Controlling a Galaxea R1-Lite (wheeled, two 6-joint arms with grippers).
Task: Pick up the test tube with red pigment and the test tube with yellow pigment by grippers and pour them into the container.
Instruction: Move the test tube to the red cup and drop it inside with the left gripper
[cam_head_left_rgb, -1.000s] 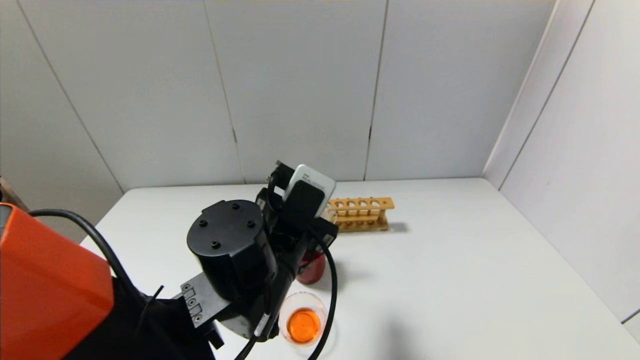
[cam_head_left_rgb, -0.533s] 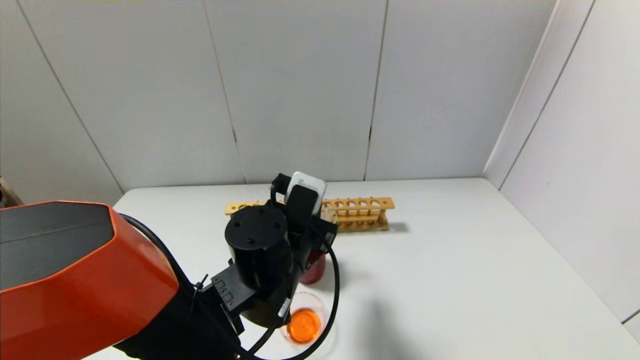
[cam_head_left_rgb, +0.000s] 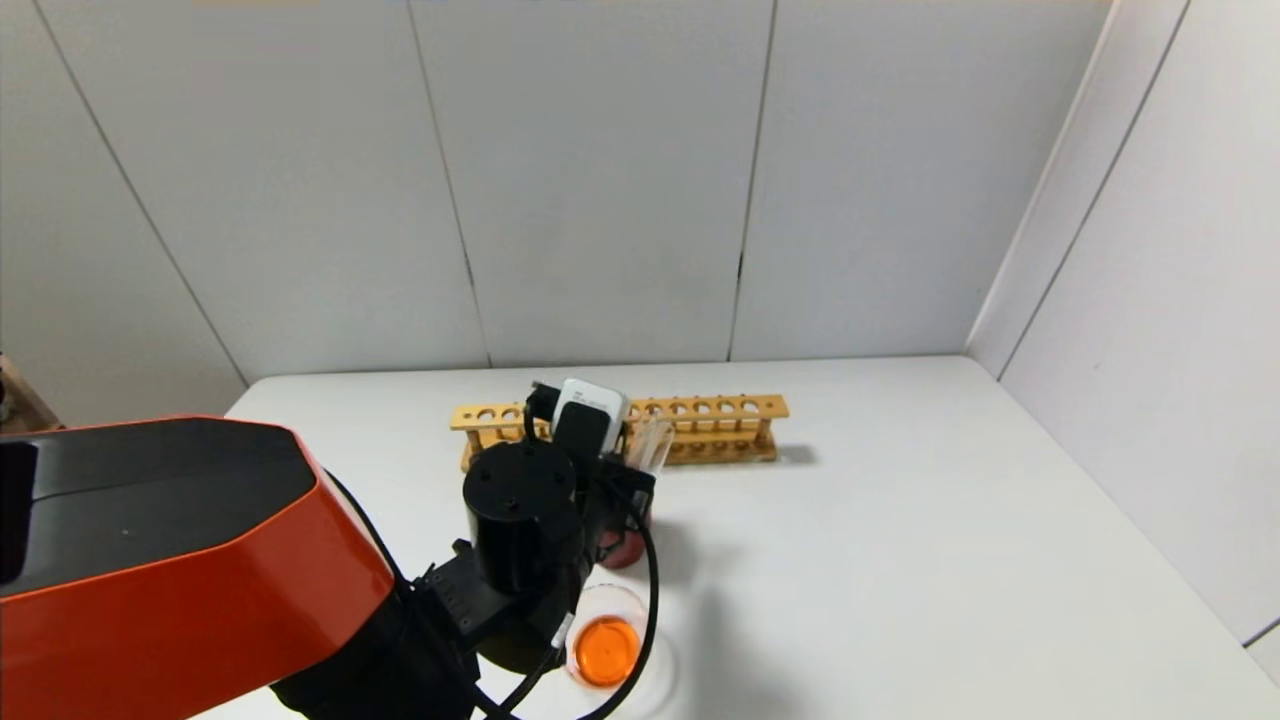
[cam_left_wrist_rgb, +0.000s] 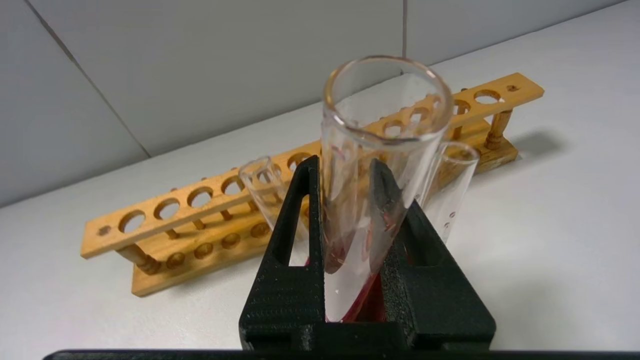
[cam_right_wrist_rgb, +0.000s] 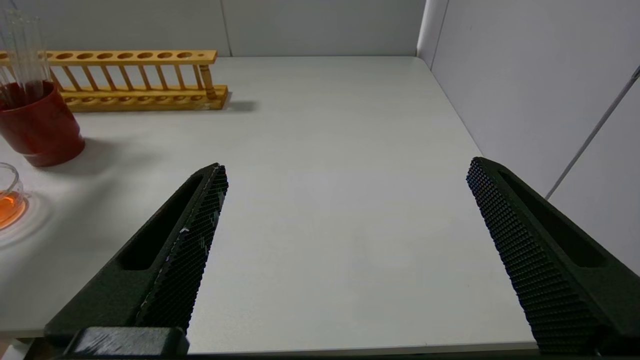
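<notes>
Red-pigment test tube sits pinched between the fingers of the left pincer, mouth up over the dark-red cup; only red smears cling to its glass, so its pour looks done. At six o'clock from the cup, near the bench edge, the container holds orange liquid, which suggests both colours are already in. Two clear tubes lean in the cup, in front of the wooden rack. Remaining, seemingly: dropping this tube into the cup. The right pincer, spread wide and empty, hovers over bare bench at four o'clock.
</notes>
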